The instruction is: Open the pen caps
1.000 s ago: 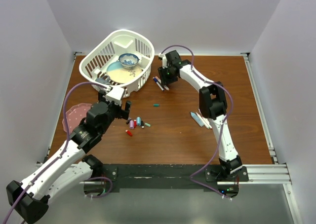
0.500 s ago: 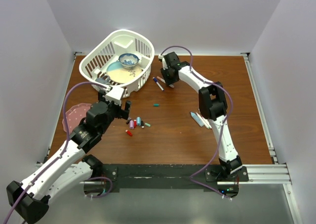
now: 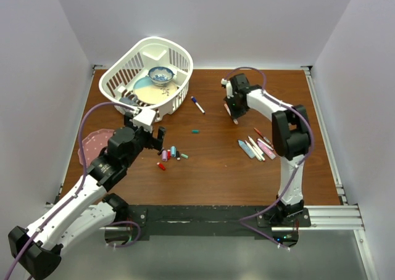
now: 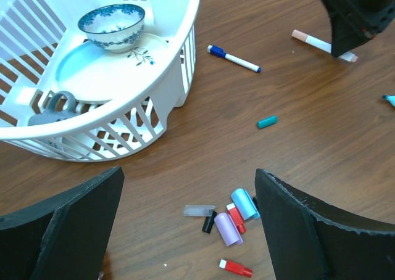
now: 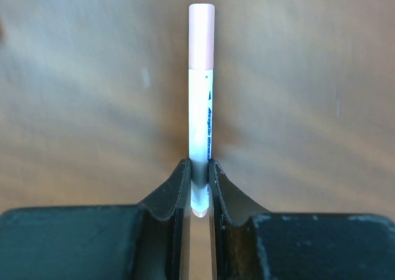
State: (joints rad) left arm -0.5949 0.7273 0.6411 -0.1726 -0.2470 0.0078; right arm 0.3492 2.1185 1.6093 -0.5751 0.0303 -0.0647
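Right tool (image 5: pixel 199 166) clamped on pink-capped pen (image 5: pixel 201 95); blue barrel print illegible; left tool (image 4: pixel 188 190) apart.

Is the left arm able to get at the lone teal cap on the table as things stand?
Probably yes. The left claw is open and empty, only bare table lies between it and the teal cap, and the basket stands aside.

Loose pen caps (image 4: pixel 234 218) lie near white basket (image 4: pixel 195 15).
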